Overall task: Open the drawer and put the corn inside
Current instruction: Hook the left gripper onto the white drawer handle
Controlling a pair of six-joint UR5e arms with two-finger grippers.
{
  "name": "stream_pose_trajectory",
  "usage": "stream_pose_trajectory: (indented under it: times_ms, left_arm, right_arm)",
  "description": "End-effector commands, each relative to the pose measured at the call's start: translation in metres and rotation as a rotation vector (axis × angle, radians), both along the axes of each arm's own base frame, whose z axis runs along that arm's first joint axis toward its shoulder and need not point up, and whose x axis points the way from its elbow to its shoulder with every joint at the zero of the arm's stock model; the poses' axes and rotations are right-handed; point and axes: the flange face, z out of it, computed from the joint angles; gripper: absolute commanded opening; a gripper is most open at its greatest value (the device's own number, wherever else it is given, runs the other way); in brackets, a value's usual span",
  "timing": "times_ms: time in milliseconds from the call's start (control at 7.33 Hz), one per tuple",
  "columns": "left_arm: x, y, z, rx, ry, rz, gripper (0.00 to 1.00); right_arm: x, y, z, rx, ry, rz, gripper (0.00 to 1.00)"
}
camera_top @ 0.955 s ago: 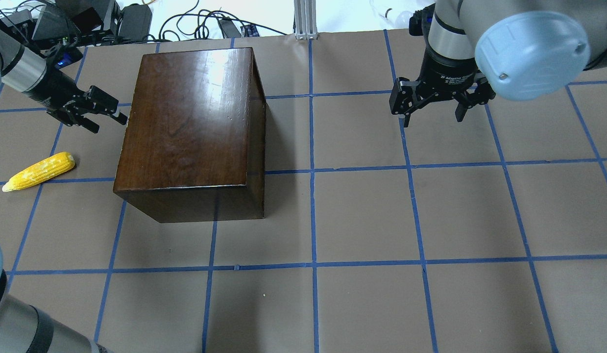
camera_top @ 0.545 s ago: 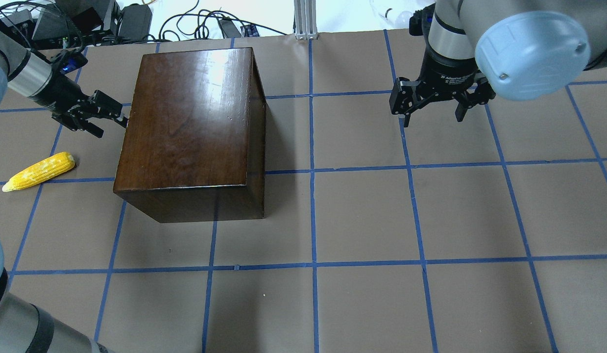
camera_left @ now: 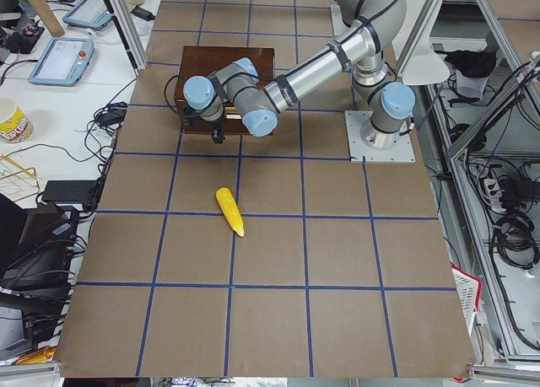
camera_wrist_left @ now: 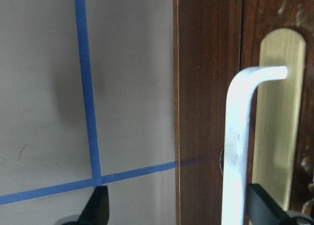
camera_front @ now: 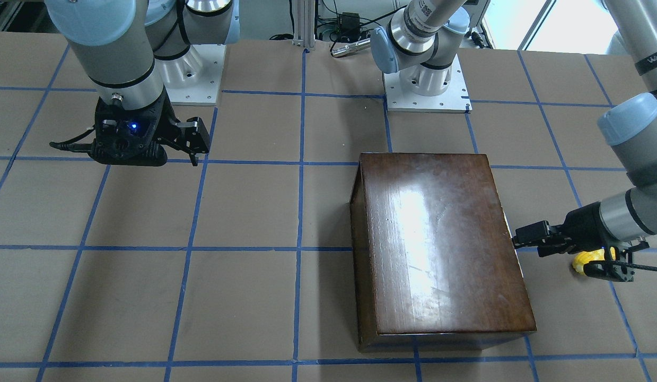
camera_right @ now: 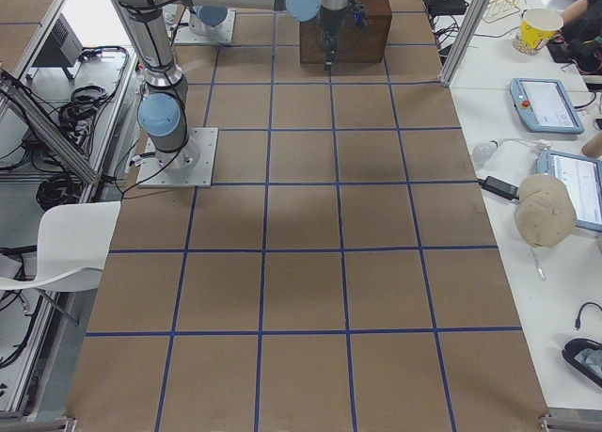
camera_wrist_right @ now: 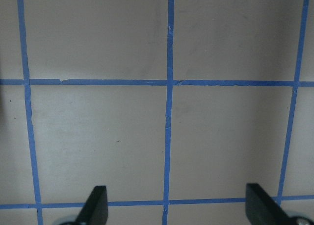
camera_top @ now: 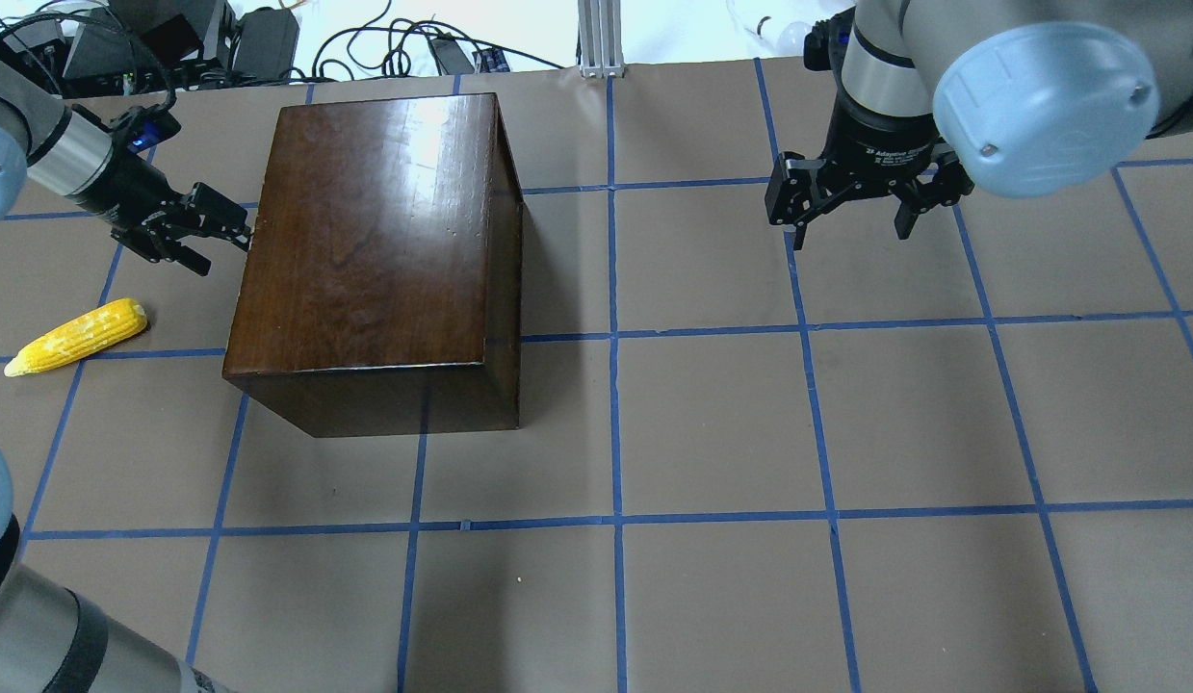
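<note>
The drawer (camera_wrist_left: 250,34) is pushed all the way into the brown box (camera_top: 365,250). Its front faces my left side. It has a white handle (camera_wrist_left: 239,151) on a gold plate (camera_wrist_left: 279,117). My left gripper (camera_top: 220,241) is right up at that front. Its fingers (camera_wrist_left: 98,208) are spread wide, and the handle sits between them, closer to one finger. I cannot tell if that finger touches it. The corn (camera_top: 76,337) lies on the table (camera_top: 750,433), on my left, near this gripper but not touching it or the box. My right gripper (camera_top: 851,226) hangs spread wide and holding nothing, well apart from the box
</note>
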Motion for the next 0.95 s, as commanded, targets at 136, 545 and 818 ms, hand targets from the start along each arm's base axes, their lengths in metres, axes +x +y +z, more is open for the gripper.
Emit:
stream_pose_trajectory:
  times_ms: [136, 545, 818]
  left_arm:
    - [-0.0025, -0.0006, -0.0096, 0.007, 0.03, 0.008, 1.0]
    - [-0.0015, -0.0024, -0.0115, -0.001, 0.025, 0.006, 1.0]
    - [0.0016, -0.0049, -0.0125, -0.022, 0.006, 0.005, 1.0]
  right_arm:
    - [0.0, 0.0003, 0.0005, -0.001, 0.0, 0.0, 1.0]
    - [0.0, 0.0003, 0.0005, -0.001, 0.0, 0.0, 1.0]
    - [0.0, 0.0003, 0.0005, -0.001, 0.0, 0.0, 1.0]
